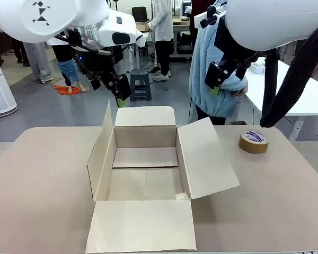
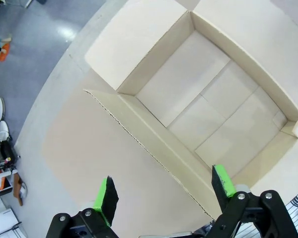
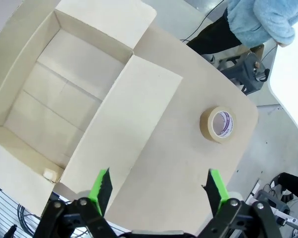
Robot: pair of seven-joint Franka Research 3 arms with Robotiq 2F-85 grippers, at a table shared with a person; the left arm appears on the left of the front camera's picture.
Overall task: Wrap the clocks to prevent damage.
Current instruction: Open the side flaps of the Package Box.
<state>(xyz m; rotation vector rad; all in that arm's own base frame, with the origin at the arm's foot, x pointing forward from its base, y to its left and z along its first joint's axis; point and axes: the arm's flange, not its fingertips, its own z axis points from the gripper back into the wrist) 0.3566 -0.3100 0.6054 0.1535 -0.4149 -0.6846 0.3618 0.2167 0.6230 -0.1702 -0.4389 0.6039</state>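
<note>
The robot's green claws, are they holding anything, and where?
Nothing is held. The left gripper and the right gripper both hang open and empty above the table, near the open cardboard box.

The open cardboard box [image 1: 146, 159] is showing plain pale beige inside and out, while the bench [image 1: 37, 180] is showing a slightly pinker tan. The tape roll [image 1: 253, 142] is showing brown sides and a white core printed in purple. The left end effector [image 2: 164, 184] and right end effector [image 3: 159, 179] are showing black bodies with bright green pads [image 2: 103, 197]. The person's fleece [image 3: 260, 20] is showing light blue above black trousers [image 3: 213, 42].
</note>
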